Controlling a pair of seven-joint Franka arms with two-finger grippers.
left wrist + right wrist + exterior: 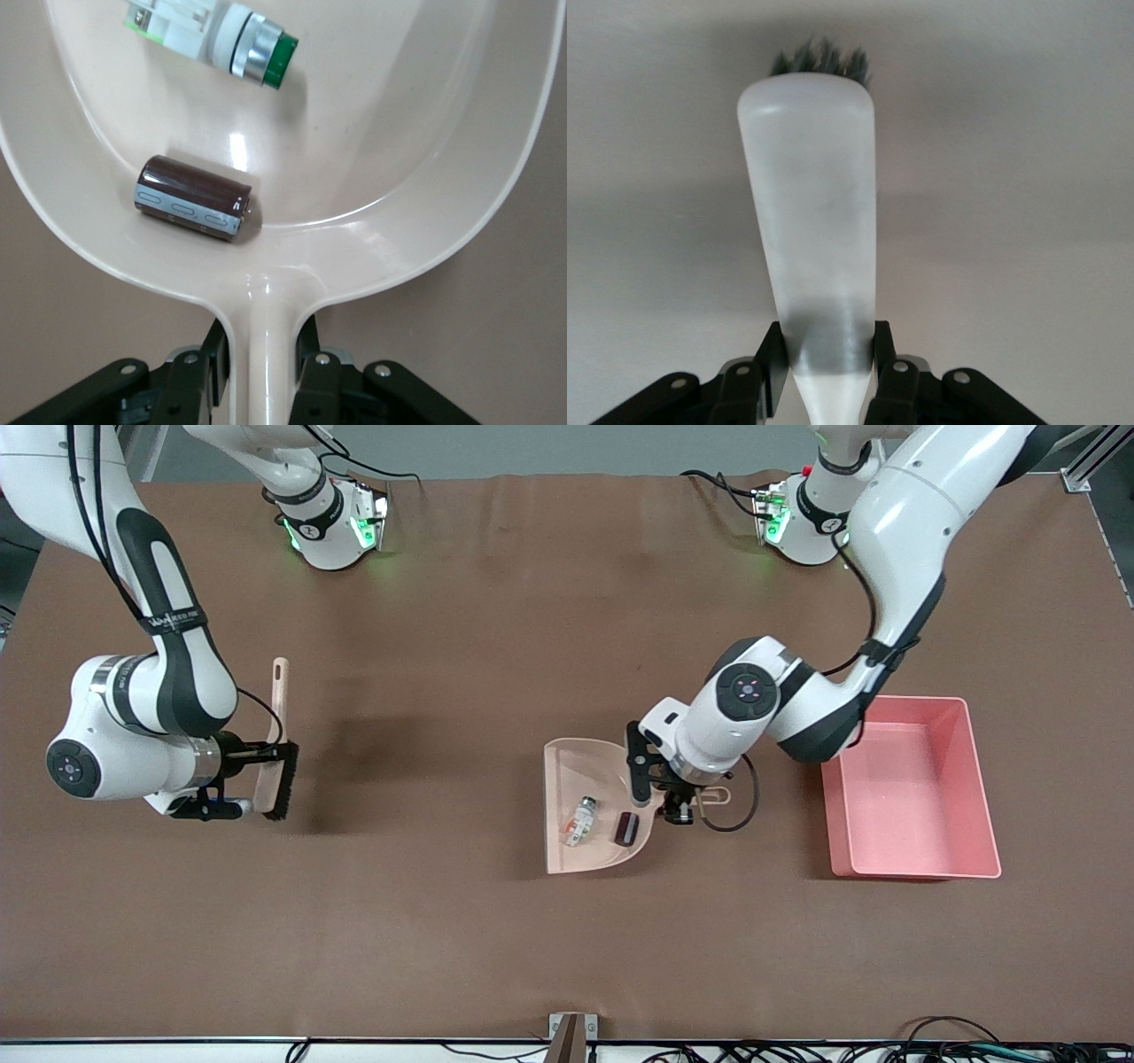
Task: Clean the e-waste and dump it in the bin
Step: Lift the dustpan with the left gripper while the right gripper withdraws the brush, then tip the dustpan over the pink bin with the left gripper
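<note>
Two pieces of e-waste lie in the beige dustpan (576, 766): a white-grey component (580, 821) with a green end (208, 40) and a dark maroon cylinder (626, 828) (193, 197). My left gripper (684, 802) (263, 350) is shut on the dustpan's handle (266, 319), on the side toward the pink bin (979, 779). The bin holds nothing that I can see. At the right arm's end of the table, my right gripper (250, 755) (830, 354) is shut on the pale handle of a brush (282, 775) (811, 204) whose black bristles point toward the dustpan.
The brown table surface (443, 691) spreads between brush and dustpan. The bin stands toward the left arm's end, a short gap from the dustpan handle. Cables lie along the table's near edge (797, 1050).
</note>
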